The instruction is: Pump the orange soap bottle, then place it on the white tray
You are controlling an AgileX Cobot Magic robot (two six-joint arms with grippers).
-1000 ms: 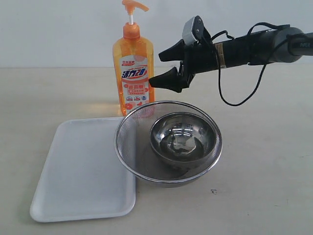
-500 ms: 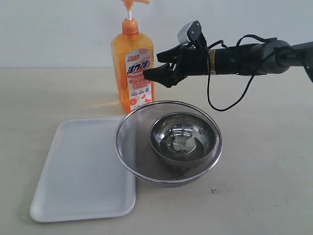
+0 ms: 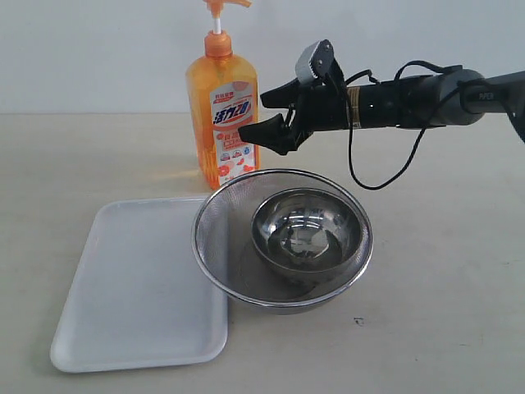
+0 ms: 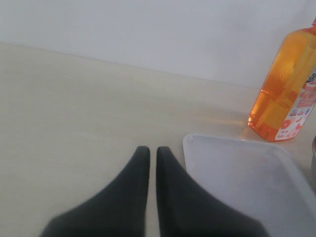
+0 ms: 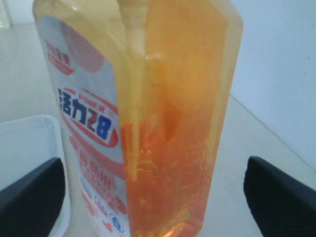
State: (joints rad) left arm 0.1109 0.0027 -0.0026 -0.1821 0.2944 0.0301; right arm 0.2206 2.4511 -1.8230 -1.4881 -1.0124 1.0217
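My right fingers [image 3: 277,131] are spread wide on either side of the tall translucent orange plastic soap bottle [image 3: 215,156], unclenched. The bottle stands upright on the beige surface [image 3: 443,271], beside the flat rectangular white plastic tray [image 3: 131,287]. My left fingers [image 4: 133,192] are clenched, holding nothing.

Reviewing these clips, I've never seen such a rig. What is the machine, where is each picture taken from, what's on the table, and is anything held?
It is a robot with two arms, each ending in a two-fingered end effector. The wide picture comes from a camera off the arms; the other two come from a camera on each wrist. On the table are an orange soap bottle, a white tray, and a mesh strainer with a steel bowl inside. The right end effector is open, straddling the bottle, not gripping it. The left end effector is shut and empty, near the tray's corner. Nothing is held.
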